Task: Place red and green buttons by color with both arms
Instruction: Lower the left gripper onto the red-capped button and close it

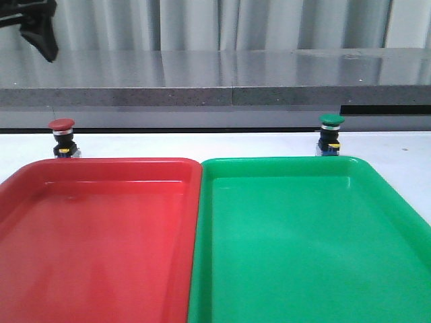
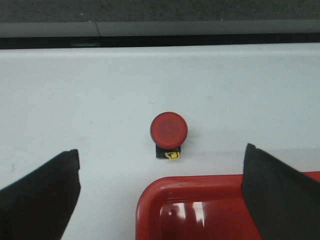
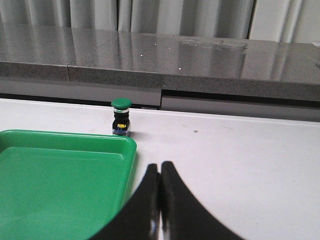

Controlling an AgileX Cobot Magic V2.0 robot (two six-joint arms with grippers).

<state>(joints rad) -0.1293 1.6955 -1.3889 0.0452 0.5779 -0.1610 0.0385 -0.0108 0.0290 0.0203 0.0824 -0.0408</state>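
I'm hanging the left gripper (image 2: 162, 192), jaws spread wide, over the red button (image 2: 169, 130) standing upright on the table (image 2: 100, 100) just behind the red tray (image 2: 150, 200). The right gripper (image 3: 160, 200), jaws closed, is probably farther from the green button (image 3: 121, 116).

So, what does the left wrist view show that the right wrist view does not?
Only the left wrist view shows the red button, beside the red tray, and the open left gripper. Only the right wrist view shows the green button, behind the green tray, and the shut right gripper. Both show the white table and the grey ledge.
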